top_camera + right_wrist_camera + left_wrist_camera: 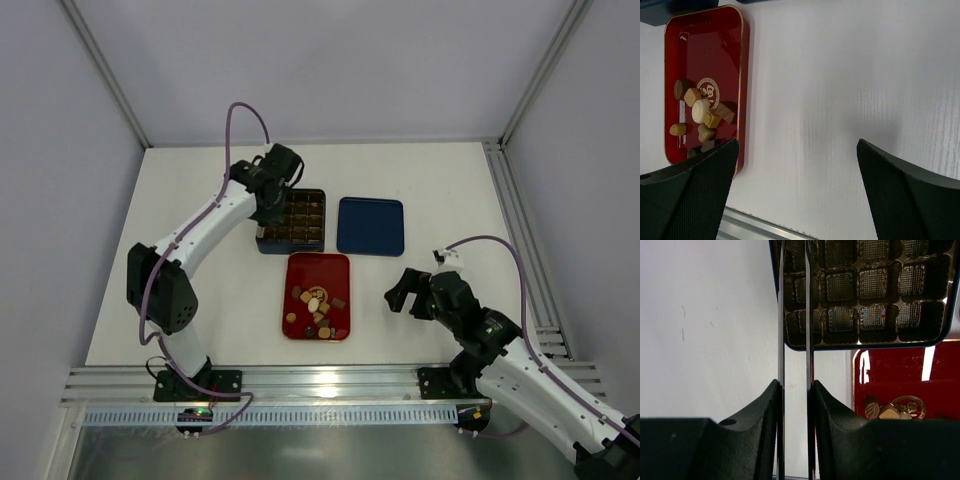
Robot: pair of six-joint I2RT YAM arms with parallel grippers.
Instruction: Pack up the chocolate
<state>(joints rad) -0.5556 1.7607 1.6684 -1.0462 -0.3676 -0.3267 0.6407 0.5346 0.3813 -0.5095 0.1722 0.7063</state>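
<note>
Watching from the near side of the table (450, 190). All the chocolate (318, 305) lies heaped at the near end of the red tray (320, 268): brown, tan and cream pieces, some touching. The cells of the box (300, 222) that I can see are all bare. A blue lid (370, 225) sits just right of the box.

Left gripper (794, 300): jaws narrow, thin fingers well above the box's left rim. They do not touch the rim. No chocolate is between them.

Right gripper (797, 150): jaws spread wide, nothing held, hovering over bare table right of the tray.

Judgement: packing is not yet begun, and the step in hand is the first pick.

- Right arm is the nearer one to the heap.
- Choose an outlying piece, not one pressed against its neighbours.
- Narrow the jaws before descent so they don't scatter the heap.
- Come straight down and close gently.
- If the left is to brace the box, keep it there during placement.
</note>
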